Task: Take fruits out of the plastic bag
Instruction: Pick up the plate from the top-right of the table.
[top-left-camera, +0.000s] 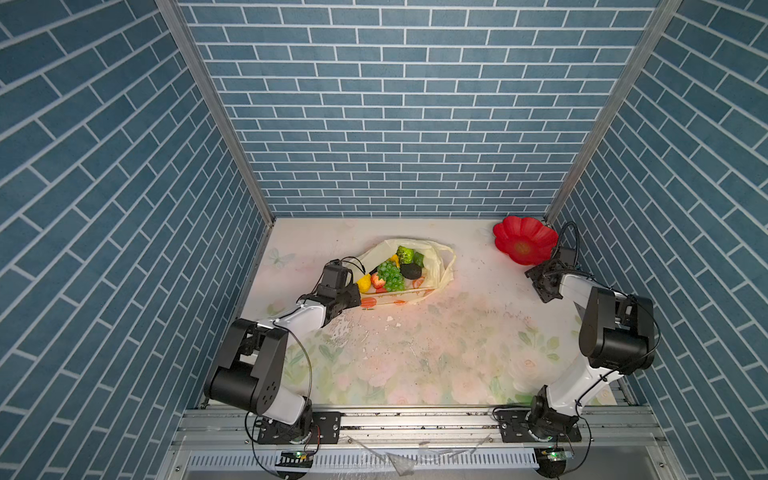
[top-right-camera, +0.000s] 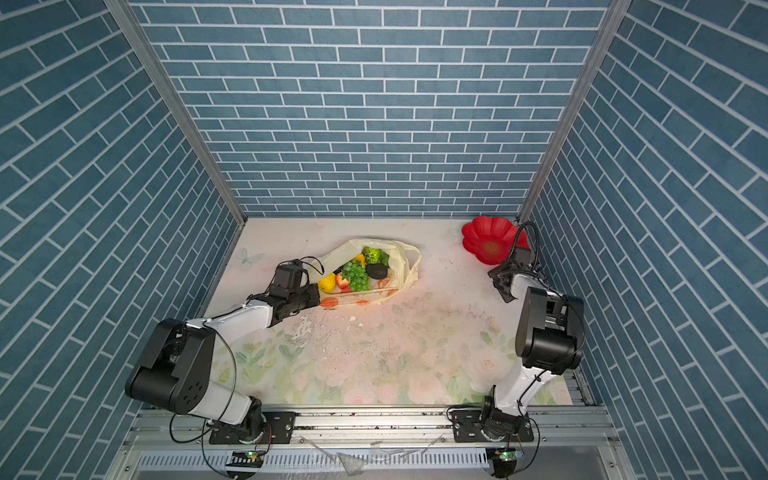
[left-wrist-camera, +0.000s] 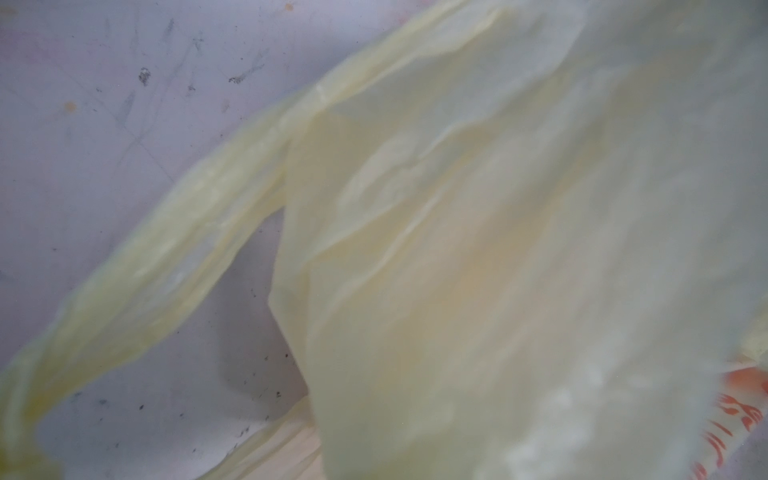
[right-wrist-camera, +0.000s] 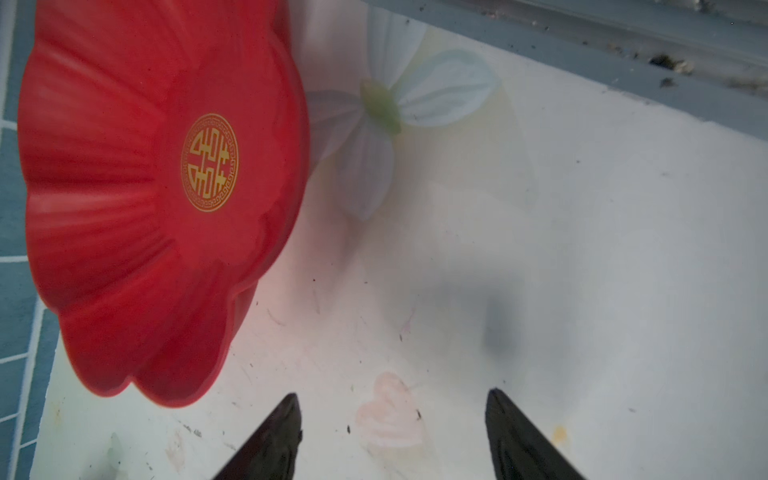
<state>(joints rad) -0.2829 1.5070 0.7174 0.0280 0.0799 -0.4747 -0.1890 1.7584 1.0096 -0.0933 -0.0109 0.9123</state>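
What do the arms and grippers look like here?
The left arm and right arm match: glossy white links between bulky black joint housings, thin black cables looping alongside. The right gripper has two dark, tapering fingers.

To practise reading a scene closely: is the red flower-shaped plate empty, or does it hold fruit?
Empty: the red plate is bare inside but for a gold emblem; the fruits lie in the plastic bag.

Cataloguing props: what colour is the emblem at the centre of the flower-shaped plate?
Gold emblem on the red plate, clearest in the right wrist view.
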